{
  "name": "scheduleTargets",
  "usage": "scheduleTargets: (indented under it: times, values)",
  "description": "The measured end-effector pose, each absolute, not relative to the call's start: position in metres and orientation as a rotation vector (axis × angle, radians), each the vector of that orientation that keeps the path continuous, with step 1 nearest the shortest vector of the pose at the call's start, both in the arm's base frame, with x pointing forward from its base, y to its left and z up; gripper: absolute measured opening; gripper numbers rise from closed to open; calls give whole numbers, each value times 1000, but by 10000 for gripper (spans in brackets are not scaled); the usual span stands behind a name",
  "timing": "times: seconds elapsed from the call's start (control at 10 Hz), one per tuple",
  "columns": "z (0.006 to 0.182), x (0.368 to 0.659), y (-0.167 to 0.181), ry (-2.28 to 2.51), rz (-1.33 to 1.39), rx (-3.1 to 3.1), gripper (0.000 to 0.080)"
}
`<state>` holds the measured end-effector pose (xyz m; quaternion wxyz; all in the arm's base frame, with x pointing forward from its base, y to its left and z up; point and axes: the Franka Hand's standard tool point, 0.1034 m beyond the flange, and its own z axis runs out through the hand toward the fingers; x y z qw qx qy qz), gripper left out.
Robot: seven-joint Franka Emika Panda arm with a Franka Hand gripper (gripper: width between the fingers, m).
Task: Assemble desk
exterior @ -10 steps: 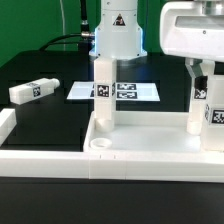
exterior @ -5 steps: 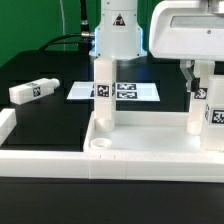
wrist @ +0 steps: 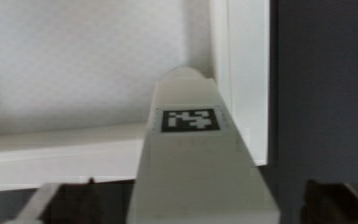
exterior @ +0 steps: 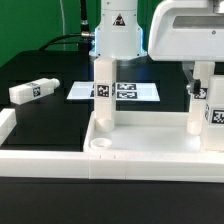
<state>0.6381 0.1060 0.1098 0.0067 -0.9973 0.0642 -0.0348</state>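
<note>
The desk's white tray-like top (exterior: 150, 150) lies in the foreground of the exterior view, with a round socket (exterior: 98, 146) at its near left. One white leg (exterior: 103, 95) stands upright at its far left corner. Another upright leg (exterior: 197, 108) stands at the far right, and my gripper (exterior: 200, 74) has come down over a nearer tagged leg at the right edge. In the wrist view this leg (wrist: 194, 150) with its tag rises between my dark fingers (wrist: 336, 203); my gripper (wrist: 197, 208) is open, with a gap showing on one side. A loose leg (exterior: 31, 90) lies on the table at the exterior view's left.
The marker board (exterior: 128, 91) lies flat behind the left upright leg. Another tagged white bar (exterior: 214, 116) stands at the exterior view's right edge, between my fingers. A white border rail (exterior: 6, 125) runs along the left front. The arm's base (exterior: 118, 35) stands at the back.
My gripper has turned in place over the nearer leg at the right edge. Its fingers are still open around it.
</note>
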Motion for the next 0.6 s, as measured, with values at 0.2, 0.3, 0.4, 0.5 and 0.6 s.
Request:
scheduleTargets:
  times: [0.2, 0.3, 0.4, 0.5, 0.6]
  values:
    - [110, 638, 106, 205, -109, -3120, 286]
    - [110, 638, 106, 205, -109, -3120, 286]
    - [110, 638, 106, 205, -109, -3120, 288]
    - [110, 638, 106, 205, -109, -3120, 288]
    - [110, 638, 105, 251, -109, -3115, 288]
